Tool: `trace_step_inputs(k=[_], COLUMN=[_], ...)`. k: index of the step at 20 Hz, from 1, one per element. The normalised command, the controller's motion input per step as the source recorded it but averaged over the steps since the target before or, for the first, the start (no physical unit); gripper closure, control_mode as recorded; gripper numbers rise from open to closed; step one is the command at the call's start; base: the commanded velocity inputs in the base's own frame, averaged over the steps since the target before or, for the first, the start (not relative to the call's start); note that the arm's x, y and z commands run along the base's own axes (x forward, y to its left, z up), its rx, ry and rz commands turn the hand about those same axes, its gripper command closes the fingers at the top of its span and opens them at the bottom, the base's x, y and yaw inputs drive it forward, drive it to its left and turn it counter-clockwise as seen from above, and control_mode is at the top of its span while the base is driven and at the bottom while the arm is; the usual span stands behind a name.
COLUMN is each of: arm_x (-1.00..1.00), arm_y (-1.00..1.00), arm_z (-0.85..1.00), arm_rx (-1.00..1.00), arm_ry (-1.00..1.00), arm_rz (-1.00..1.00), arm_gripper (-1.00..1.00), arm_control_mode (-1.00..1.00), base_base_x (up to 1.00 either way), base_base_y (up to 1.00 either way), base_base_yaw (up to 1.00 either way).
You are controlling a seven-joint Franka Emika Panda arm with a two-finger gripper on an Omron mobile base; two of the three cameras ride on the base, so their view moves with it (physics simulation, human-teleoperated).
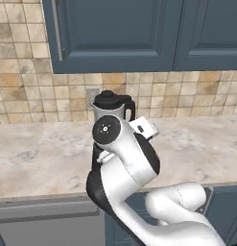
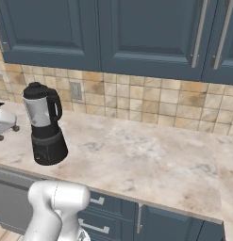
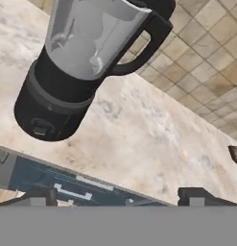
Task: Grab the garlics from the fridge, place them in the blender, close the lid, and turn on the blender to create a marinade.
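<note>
The gripper (image 3: 117, 194) is being presented with its two dark fingertips (image 3: 36, 196) spread fully apart at the lower edge of the hand view; nothing is being held between them. Past the tips, the front edge of the marbled counter (image 3: 139, 139) and a blue drawer front (image 3: 67, 185) with a pale handle are being shown.

On the counter, near its front edge, the blender (image 2: 44, 123) is being observed standing upright, with the lid (image 2: 36, 89) seated on the jar mouth. In the hand view, the black base with its front dial (image 3: 42, 128) is being seen tilted, the clear jar above it and the black side handle (image 3: 148, 41) to one side. Whether garlics are lying inside the jar cannot be told.

In the left base view, the blender (image 1: 112, 108) is being largely masked by the white arm (image 1: 122, 158), only the jar top and lid remaining exposed.

Behind the blender, a wall outlet (image 2: 76, 91) is being noted on the tan tiled backsplash (image 2: 151, 101). Above, blue wall cabinets (image 2: 137, 33) with silver handles are being recorded.
</note>
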Motion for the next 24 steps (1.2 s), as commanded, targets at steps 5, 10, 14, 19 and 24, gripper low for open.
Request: trace_step_inputs(k=[5, 10, 14, 19, 24], arm_x=[0.0, 0.0, 0.08, 0.18, 0.23], arm_y=[0.0, 0.0, 0.0, 0.0, 0.04], arm_z=[-0.37, -0.42, -0.49, -0.42, -0.08], arm_rx=[0.0, 0.0, 0.01, 0.0, 0.0], arm_ry=[-0.32, -0.41, -0.34, -0.27, -0.26], arm_rz=[-0.46, -0.37, -0.31, -0.26, -0.16], arm_gripper=[-1.0, -1.0, -1.0, -1.0, -1.0], arm_control_mode=[-1.0, -1.0, -1.0, -1.0, -1.0], base_base_x=[0.0, 0.0, 0.0, 0.0, 0.0], base_base_y=[0.0, 0.0, 0.0, 0.0, 0.0], base_base_yaw=[0.0, 0.0, 0.0, 0.0, 0.0])
